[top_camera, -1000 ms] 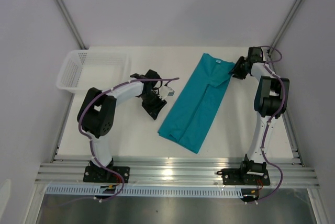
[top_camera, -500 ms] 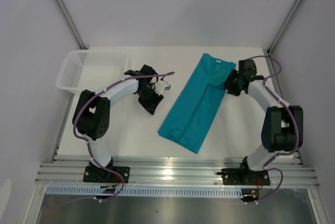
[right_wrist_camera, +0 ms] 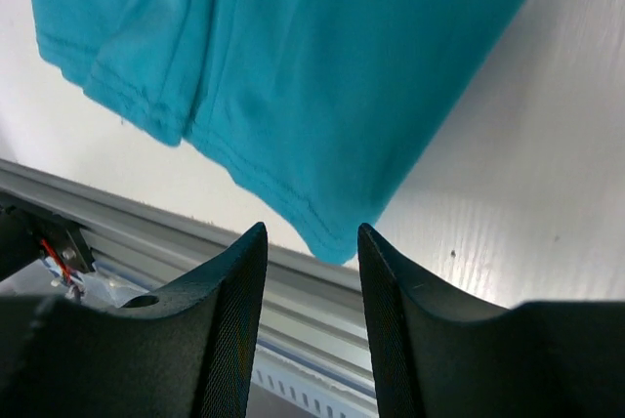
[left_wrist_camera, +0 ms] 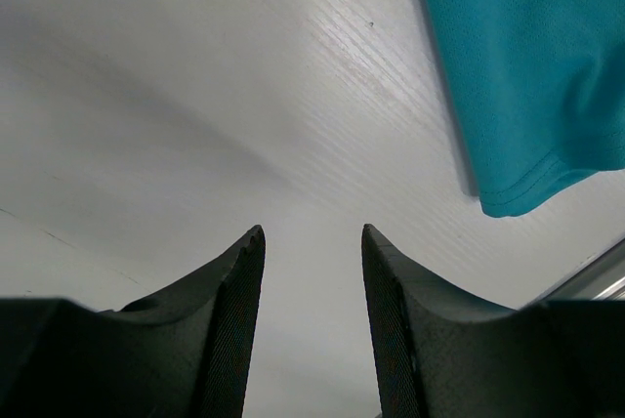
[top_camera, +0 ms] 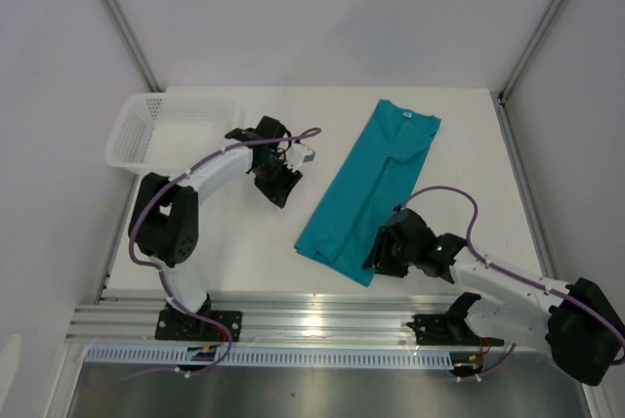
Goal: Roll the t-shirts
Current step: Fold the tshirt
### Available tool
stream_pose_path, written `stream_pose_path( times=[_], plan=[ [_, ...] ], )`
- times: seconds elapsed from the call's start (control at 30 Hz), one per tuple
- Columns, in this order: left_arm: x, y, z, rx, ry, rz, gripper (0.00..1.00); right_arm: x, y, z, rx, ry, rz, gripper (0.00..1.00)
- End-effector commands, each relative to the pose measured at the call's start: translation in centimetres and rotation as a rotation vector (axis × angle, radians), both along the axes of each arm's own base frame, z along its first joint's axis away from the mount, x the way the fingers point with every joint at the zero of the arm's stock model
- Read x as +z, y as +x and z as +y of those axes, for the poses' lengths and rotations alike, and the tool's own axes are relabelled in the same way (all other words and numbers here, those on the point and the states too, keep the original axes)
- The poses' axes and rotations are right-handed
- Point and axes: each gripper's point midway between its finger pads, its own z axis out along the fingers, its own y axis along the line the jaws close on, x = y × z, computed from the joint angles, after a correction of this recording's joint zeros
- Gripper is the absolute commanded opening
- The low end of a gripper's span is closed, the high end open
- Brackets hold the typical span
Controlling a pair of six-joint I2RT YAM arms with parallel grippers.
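T-shirt [top_camera: 376, 179]: one, teal, folded into a long narrow strip lying flat and slanted across the middle of the tabletop [top_camera: 244, 242]. The collar end is far and the hem end near. It is probably narrowed this way so it can be rolled from one end.
Right end effector [right_wrist_camera: 310, 232]: just beside the near hem corner, released, nothing between its fingers. It seems placed to start the roll there.
Left end effector [left_wrist_camera: 311, 232]: over bare tabletop left of the strip and apart from it, released and empty, perhaps waiting to assist.
Basket [top_camera: 137, 130]: one, white mesh, in the far left corner, well apart from the shirt.
Count: one t-shirt, one basket, two end effectors.
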Motion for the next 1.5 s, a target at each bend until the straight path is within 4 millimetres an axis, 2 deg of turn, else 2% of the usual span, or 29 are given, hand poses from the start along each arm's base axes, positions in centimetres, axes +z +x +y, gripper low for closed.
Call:
stream_pose_path(
  times=[0.0,0.03,0.17,0.33,0.5,0.57,0.63,0.67,0.77,0.83,0.9,0.93,0.97,1.07,1.1,1.13,1.23,1.43,1.47],
  plan=[
    [2.8,1.1,-0.1,0.029,-0.035,-0.089,0.48,-0.3,-0.4,-0.1,-0.121,0.021,-0.011,0.45],
    [2.9,1.0,-0.2,0.028,-0.040,-0.089,0.48,-1.0,-1.0,-0.3,-0.121,0.017,0.000,0.45],
    [3.3,1.1,0.0,0.032,-0.037,-0.109,0.48,-1.6,-0.5,-0.3,-0.141,0.004,-0.028,0.45],
    [3.8,0.9,0.2,0.025,-0.043,-0.130,0.49,-2.3,-0.7,-1.6,-0.165,-0.066,-0.015,0.44],
    [3.7,0.9,0.4,0.024,-0.033,-0.138,0.49,-2.8,-0.3,-0.4,-0.172,-0.012,-0.008,0.42],
    [3.7,0.9,0.5,0.024,-0.032,-0.139,0.48,-3.6,-0.5,-0.2,-0.157,-0.033,0.025,0.41],
    [3.7,0.8,0.3,0.021,-0.038,-0.136,0.48,-4.2,-0.5,0.0,-0.146,-0.058,0.044,0.34],
    [3.6,0.8,0.3,0.021,-0.037,-0.133,0.48,-4.4,-0.6,-0.3,-0.148,-0.078,0.056,0.25],
    [3.6,0.7,0.3,0.020,-0.039,-0.130,0.48,-4.7,-0.6,-1.6,-0.178,-0.115,0.086,0.10],
    [3.7,0.6,0.2,0.017,-0.046,-0.129,0.48,-4.5,-0.3,-2.5,-0.214,-0.122,0.093,0.06],
    [3.6,0.6,0.2,0.017,-0.046,-0.124,0.48,-4.3,0.0,-4.9,-0.281,-0.170,0.113,0.00],
    [3.7,0.6,0.2,0.016,-0.047,-0.125,0.49,-4.1,-0.3,-6.0,-0.294,-0.203,0.133,0.00],
    [3.6,0.6,0.2,0.016,-0.046,-0.122,0.49,-3.6,0.7,-6.9,-0.316,-0.202,0.109,0.00],
    [3.6,0.6,0.1,0.015,-0.048,-0.119,0.49,-2.9,0.5,-8.4,-0.351,-0.245,0.138,0.00],
    [3.6,0.6,0.1,0.014,-0.047,-0.120,0.48,-2.9,0.5,-9.5,-0.370,-0.285,0.147,0.00],
    [3.7,0.6,0.1,0.015,-0.049,-0.121,0.48,-3.1,-0.4,-10.5,-0.373,-0.333,0.186,0.00],
    [3.6,0.5,0.0,0.014,-0.054,-0.113,0.48,-2.7,-0.9,-12.2,-0.393,-0.416,0.210,0.00],
    [4.0,-0.7,-1.6,-0.040,-0.108,-0.081,0.48,-2.0,0.1,-13.0,-0.441,-0.387,0.200,0.00],
    [4.2,-1.3,-2.5,-0.066,-0.128,-0.073,0.48,-2.0,0.2,-12.9,-0.441,-0.378,0.199,0.05]
  ],
)
